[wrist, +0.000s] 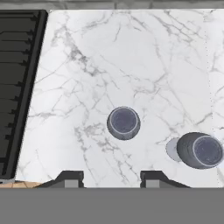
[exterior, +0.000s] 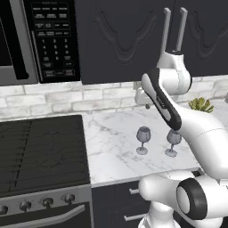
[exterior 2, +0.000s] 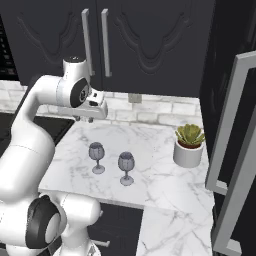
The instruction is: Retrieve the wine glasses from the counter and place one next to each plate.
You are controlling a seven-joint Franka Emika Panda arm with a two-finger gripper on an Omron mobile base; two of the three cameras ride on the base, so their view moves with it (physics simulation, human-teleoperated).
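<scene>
Gripper (wrist: 111, 176) jaws spread, holding nothing, high over the counter (wrist: 131, 57); left wine glass (wrist: 124, 123) upright just beyond the finger tips; right wine glass (wrist: 200, 150) upright near it, apart; stove (exterior: 40, 149) to the left; potted plant (exterior 2: 189, 145) far right.

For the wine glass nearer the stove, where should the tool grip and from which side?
Grip the left wine glass around its rounded bowl, descending from straight above. It stands upright on the counter, rim up, almost centred between the tool fingers, apart from the other glass.
</scene>
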